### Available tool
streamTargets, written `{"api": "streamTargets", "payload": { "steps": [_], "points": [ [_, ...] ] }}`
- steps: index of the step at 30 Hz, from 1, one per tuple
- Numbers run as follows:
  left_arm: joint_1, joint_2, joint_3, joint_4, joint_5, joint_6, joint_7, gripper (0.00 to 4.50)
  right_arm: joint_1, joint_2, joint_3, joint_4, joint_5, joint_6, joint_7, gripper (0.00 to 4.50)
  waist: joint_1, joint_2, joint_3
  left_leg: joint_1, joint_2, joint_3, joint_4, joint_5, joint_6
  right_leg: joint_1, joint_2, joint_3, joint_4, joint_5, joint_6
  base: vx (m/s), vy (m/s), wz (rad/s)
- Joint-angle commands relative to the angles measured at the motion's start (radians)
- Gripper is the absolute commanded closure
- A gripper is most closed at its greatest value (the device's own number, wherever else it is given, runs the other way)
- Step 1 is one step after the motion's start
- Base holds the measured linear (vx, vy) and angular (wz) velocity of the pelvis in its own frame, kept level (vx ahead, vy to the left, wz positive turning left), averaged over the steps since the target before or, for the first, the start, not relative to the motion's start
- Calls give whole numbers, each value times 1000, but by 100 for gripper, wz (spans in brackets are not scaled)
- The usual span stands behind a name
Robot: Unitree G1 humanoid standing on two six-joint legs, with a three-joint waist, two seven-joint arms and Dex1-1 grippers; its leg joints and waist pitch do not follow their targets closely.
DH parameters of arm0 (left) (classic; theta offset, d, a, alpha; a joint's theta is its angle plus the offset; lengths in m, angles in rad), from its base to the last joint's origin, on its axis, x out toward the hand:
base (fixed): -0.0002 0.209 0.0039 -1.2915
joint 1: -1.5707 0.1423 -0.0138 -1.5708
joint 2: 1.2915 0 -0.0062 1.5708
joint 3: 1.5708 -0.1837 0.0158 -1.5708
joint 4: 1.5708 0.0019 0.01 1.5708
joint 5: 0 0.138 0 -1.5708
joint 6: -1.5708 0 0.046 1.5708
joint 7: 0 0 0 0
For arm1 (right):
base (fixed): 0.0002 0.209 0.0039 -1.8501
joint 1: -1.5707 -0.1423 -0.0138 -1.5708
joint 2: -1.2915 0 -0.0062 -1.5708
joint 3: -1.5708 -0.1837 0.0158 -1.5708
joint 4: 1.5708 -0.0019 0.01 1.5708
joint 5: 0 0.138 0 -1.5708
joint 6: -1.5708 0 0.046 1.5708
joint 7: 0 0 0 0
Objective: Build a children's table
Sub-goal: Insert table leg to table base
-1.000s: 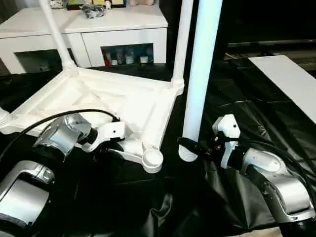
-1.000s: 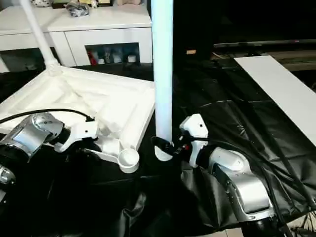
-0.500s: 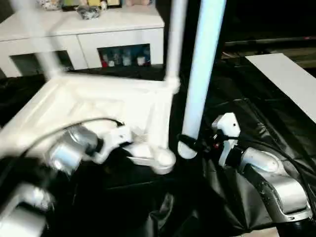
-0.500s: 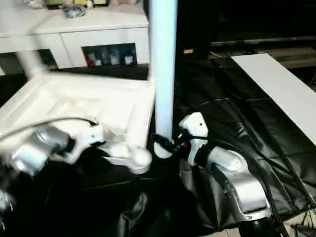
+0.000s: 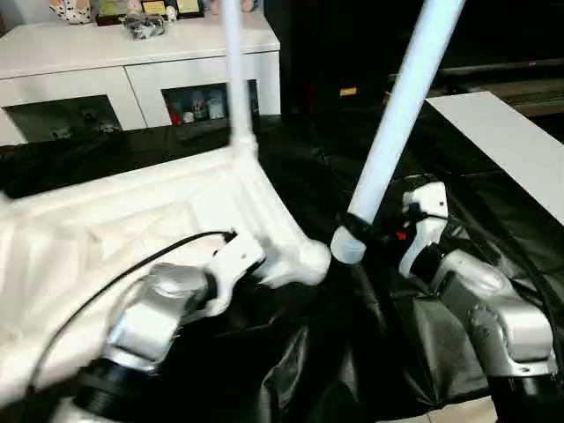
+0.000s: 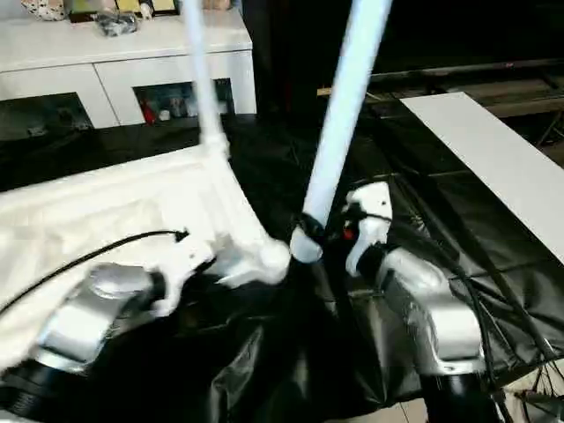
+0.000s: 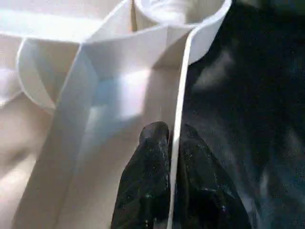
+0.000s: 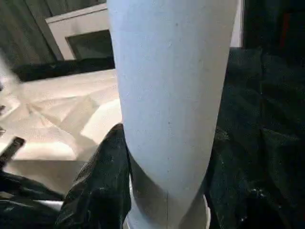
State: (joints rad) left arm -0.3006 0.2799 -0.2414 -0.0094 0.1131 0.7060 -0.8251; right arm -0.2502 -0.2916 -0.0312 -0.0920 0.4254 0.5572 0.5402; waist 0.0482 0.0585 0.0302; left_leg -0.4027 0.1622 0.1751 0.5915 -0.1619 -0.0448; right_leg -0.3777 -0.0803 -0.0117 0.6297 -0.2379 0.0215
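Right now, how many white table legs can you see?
2: one leg stands in the tabletop's far corner socket; the other leg is tilted in the right gripper. Others may be out of frame.

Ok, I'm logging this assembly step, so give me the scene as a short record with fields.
tabletop: upside down on the black sheet, ribbed underside up
left gripper: pinching the tabletop's rim wall by the near corner socket
near corner socket: empty
right gripper: holding the loose leg near its lower end
loose leg: tilted, beside the socket, not inserted
fitted leg: upright at far corner
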Motion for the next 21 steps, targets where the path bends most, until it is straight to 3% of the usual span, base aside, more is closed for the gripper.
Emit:
{"api": "streamTargets", "payload": {
  "steps": [1, 5, 6, 8, 9, 13, 15, 17, 18, 19, 21],
  "points": [
    [9, -25, 35, 31, -26, 3, 58, 446, -20, -7, -4, -2, 32, 37, 28, 265, 7, -24, -47, 20, 50, -22, -75, -227, 50, 23, -50, 23, -94, -164, -180, 0, 0, 0],
    [7, -37, 17, 32, -34, -70, 66, 448, -36, -16, 15, 1, 29, 54, 45, 265, 10, -26, -51, 15, 49, -21, -67, -157, 83, 25, -50, 20, -87, -61, -193, 0, 0, 0],
    [9, -28, -5, 26, -29, -102, 53, 448, -44, -16, 17, 6, 28, 57, 46, 265, 11, -32, -51, 16, 49, -20, -66, -155, 90, 25, -51, 20, -86, -61, -197, 0, 0, 0],
    [11, -20, -22, 21, -20, -122, 46, 448, -50, -18, 17, 9, 30, 62, 46, 265, 12, -31, -50, 19, 51, -18, -66, -161, 91, 22, -52, 21, -89, -79, -199, 0, 0, 0],
    [15, -11, -34, 21, -16, -150, 35, 448, -53, -21, 21, 10, 25, 60, 46, 265, 16, -28, -48, 20, 54, -19, -68, -167, 86, 21, -52, 21, -90, -98, -197, 0, 0, 0],
    [25, 38, -74, 18, 3, -187, 0, 448, -67, -23, 24, 15, 21, 55, 58, 265, 21, -37, -46, 22, 55, -16, -71, -180, 71, 19, -50, 21, -89, -111, -187, 0, 0, 0],
    [25, 52, -83, 22, 6, -204, -8, 448, -80, -23, 29, 21, 20, 51, 73, 265, 21, -35, -44, 23, 56, -18, -74, -200, 60, 18, -51, 22, -89, -140, -183, 0, 0, 0],
    [22, 58, -86, 29, 4, -218, -13, 448, -93, -31, 47, 32, 21, 55, 101, 265, 21, -34, -43, 25, 57, -18, -75, -211, 50, 17, -52, 22, -90, -155, -180, 0, 0, 0],
    [19, 60, -90, 32, 4, -224, -14, 448, -99, -38, 59, 41, 16, 53, 116, 265, 20, -41, -42, 25, 57, -17, -75, -211, 49, 16, -50, 23, -91, -153, -178, 0, 0, 0],
    [14, 68, -102, 38, 9, -231, -20, 448, -108, -46, 74, 61, 6, 47, 133, 265, 21, -36, -42, 26, 58, -18, -76, -212, 45, 16, -52, 24, -89, -149, -180, 0, 0, 0],
    [11, 78, -113, 44, 12, -227, -29, 450, -118, -47, 82, 82, 3, 45, 144, 265, 21, -40, -41, 27, 58, -18, -77, -221, 33, 15, -51, 24, -90, -149, -181, 0, 0, 0]
  ]
}}
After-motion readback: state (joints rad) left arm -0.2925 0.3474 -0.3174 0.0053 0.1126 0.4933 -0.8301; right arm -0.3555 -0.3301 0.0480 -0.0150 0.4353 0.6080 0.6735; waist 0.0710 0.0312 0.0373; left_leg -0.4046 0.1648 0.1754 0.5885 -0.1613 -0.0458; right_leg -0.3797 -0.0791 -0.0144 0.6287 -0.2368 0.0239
